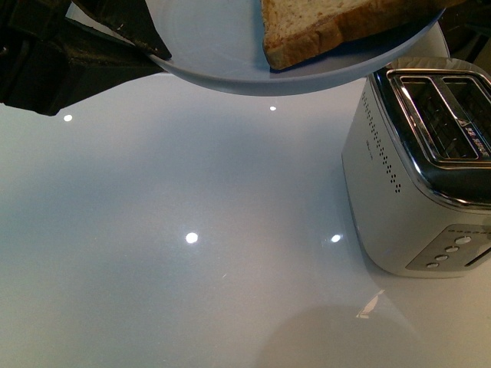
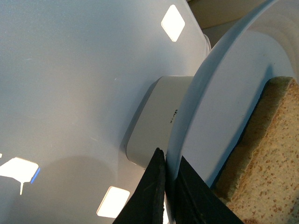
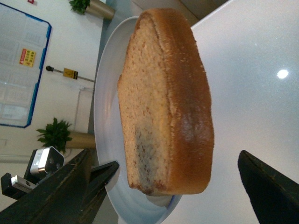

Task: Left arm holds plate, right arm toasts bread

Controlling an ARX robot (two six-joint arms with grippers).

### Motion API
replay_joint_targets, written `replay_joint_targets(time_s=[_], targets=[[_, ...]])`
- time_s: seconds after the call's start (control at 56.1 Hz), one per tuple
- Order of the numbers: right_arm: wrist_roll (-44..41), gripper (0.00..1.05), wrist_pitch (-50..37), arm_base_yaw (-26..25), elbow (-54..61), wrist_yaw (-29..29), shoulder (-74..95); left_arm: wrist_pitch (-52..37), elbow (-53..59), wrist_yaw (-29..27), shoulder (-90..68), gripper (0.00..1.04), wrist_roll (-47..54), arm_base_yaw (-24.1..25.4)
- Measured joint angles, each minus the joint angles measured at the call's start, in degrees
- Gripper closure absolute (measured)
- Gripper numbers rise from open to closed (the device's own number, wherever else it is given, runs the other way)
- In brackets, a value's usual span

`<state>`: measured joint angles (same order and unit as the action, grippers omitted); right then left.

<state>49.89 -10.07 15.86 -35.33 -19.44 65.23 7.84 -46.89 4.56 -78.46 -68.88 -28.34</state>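
1. Two pairs of jaws at work. Those of the left arm [image 2: 171, 156] pinched shut on the rim of the plate [image 2: 219, 107], with the rim nipped between them.
2. Plate held in the air, clear of the white table [image 1: 192, 268]. Just beyond the left jaws, lying flat on the plate, the bread [image 1: 322, 31].
3. Jaws of the right arm [image 3: 177, 161] spread wide open, one side of them on each side of the bread, brown crust edge turned toward the wrist camera. Contact with the slice or with the plate: not possible to tell.
4. Well apart from both pairs of jaws, lower than the plate and off toward the right arm's side, the toaster [image 1: 418, 176], upright on the table. Two slots [image 1: 433, 115] on top, both seemingly empty.
5. Step in hand, as a judgement: taking the slice off the plate. Early in the task, nothing in the toaster so far.
6. Next move, probably: closing the right jaws softly on the bread, enough to carry it but not to crush the crumb. Then lifting it off, turning it on edge and lining it up over one slot.
7. For the left jaws, only a firm and level hold on the rim.
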Motion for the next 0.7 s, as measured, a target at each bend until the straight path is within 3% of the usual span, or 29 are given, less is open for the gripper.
replay_joint_targets(time_s=[0.481, 0.695], targets=[[0.35, 1.0, 0.2, -0.59, -0.7, -0.72, -0.42, 0.0, -0.02, 0.02, 0.0, 1.02, 0.0, -0.02], [-0.66, 1.02, 2.27, -2.25, -3.08, -0.68, -3.21, 0.0, -0.02, 0.09, 0.0, 1.02, 0.0, -0.02]])
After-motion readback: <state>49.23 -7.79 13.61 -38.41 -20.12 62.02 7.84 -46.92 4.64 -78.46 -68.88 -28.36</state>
